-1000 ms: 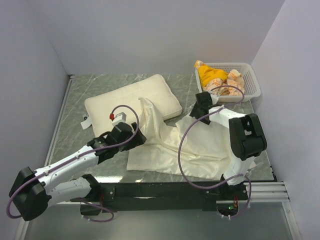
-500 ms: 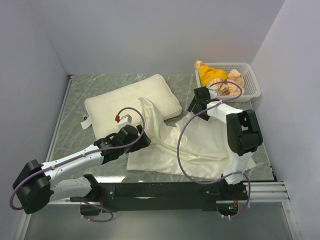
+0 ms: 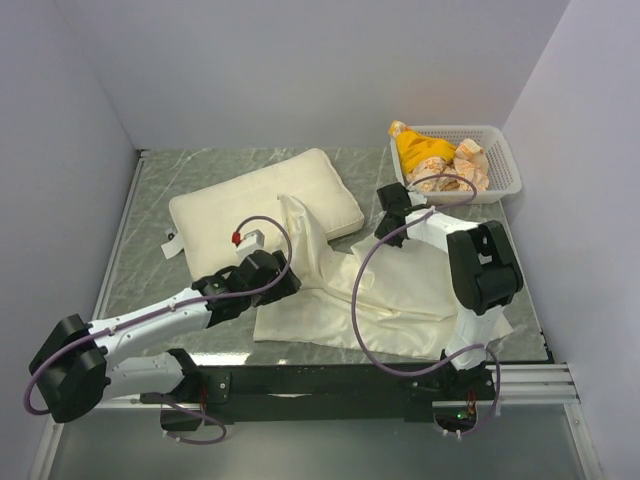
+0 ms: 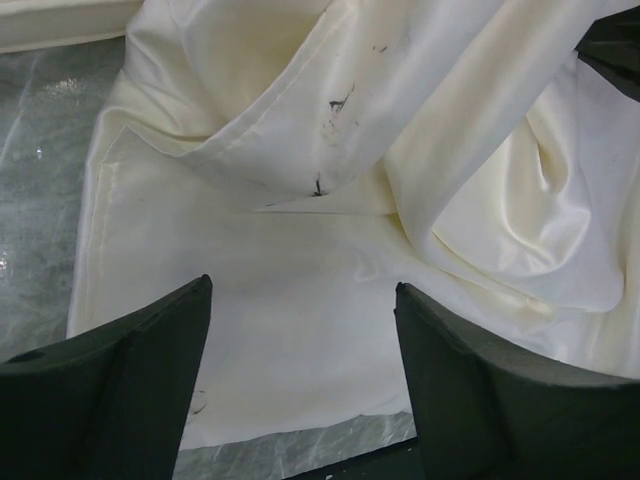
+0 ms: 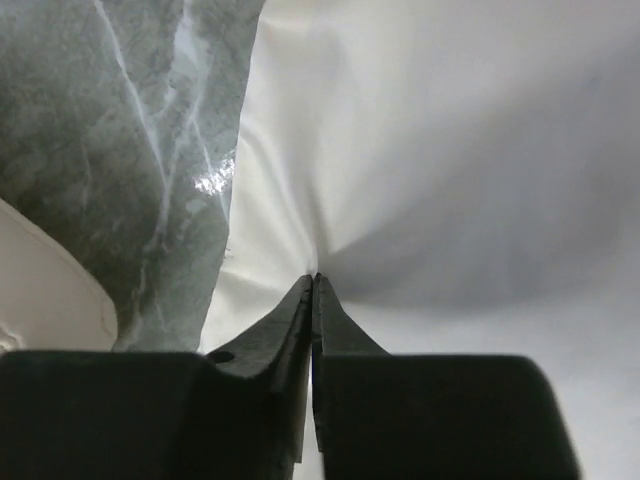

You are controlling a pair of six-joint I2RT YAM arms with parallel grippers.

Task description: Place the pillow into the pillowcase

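This is a robotics lab test cell, not a lived-in room. Plain, bare white panels (image 3: 300,70) box in a grey-green marble-patterned table (image 3: 150,200) on three sides, with no furniture or decoration. Two white-and-black robot arms, the left arm (image 3: 150,320) and the right arm (image 3: 480,265), are bolted to a black mounting rail (image 3: 330,385) at the near edge, and loose purple cables (image 3: 358,310) loop along them. The only household things are props: a pillow (image 3: 260,200), a pillowcase (image 3: 400,300) and a white plastic basket (image 3: 510,170) in the far right corner.
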